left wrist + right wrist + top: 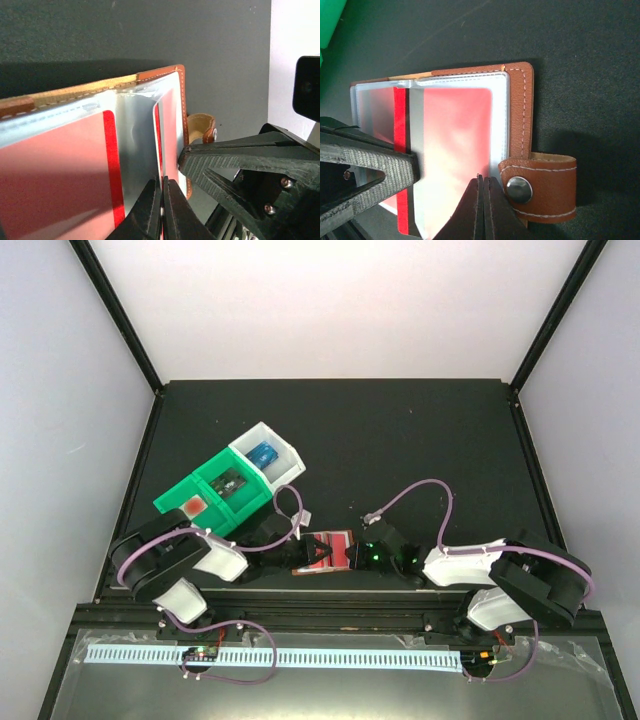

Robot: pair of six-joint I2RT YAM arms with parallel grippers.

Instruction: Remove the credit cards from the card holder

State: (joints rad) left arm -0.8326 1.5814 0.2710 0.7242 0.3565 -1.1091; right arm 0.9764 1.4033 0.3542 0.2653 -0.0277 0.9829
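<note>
The brown card holder lies open near the front edge between both grippers. Its clear pockets show a red card, which also shows in the left wrist view. My left gripper is shut on a thin red card edge standing at the holder's middle leaf. My right gripper is shut on the near edge of the holder's right page, beside the snap strap. A blue card and a dark card lie in the bin.
The green-and-white bin tray stands behind the left arm, with something red in its nearest compartment. The right gripper's finger sits close to the holder's edge. Dark mat spreads behind.
</note>
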